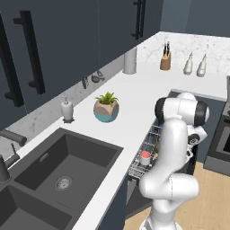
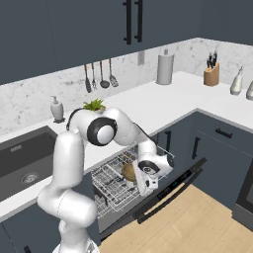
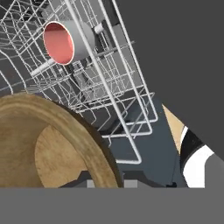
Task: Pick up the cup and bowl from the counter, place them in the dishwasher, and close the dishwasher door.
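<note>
Bowl (image 3: 48, 144): rigid, light, smooth wood; grip at rim | gripper (image 2: 147, 184): nearly closed, pinching bowl rim over dishwasher (image 2: 111, 190) rack | cup (image 3: 65, 41): already racked

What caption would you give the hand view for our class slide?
Wooden bowl held close at the pincer above the dishwasher's wire rack, where the red cup already sits.
</note>
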### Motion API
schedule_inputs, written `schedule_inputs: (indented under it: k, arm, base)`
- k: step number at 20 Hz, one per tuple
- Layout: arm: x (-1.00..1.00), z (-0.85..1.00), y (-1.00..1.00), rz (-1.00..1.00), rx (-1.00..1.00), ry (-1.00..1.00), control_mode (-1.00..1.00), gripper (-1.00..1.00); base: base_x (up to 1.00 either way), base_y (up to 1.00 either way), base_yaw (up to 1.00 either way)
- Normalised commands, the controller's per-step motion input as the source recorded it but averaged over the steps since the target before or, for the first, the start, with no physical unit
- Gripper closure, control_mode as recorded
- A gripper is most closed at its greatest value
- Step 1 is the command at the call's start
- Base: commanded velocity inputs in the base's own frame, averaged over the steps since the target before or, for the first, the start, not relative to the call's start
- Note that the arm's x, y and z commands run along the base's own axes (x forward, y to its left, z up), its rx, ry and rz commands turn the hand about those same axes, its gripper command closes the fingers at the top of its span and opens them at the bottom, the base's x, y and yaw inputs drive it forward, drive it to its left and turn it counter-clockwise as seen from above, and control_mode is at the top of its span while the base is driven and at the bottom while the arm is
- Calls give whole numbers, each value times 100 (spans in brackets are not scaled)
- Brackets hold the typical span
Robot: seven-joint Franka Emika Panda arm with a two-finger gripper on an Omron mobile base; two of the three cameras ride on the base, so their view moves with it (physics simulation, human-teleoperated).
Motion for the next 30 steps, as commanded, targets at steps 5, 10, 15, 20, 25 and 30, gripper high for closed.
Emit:
schedule_inputs:
  k: [5,10,15,20,25,30]
  arm:
    - [9,-44,37,-2,18,12,-100,100]
    - [15,-23,52,-2,14,11,-100,100]
    - [17,-19,37,-9,6,13,-100,100]
    - [8,-21,22,-20,0,15,-100,100]
    - [2,-39,8,-25,0,20,-100,100]
    - [12,-43,8,-23,0,20,-100,-100]
  base:
    - [0,0,0]
    - [0,0,0]
    - [0,0,0]
    - [0,0,0]
    - [0,0,0]
    - [0,0,0]
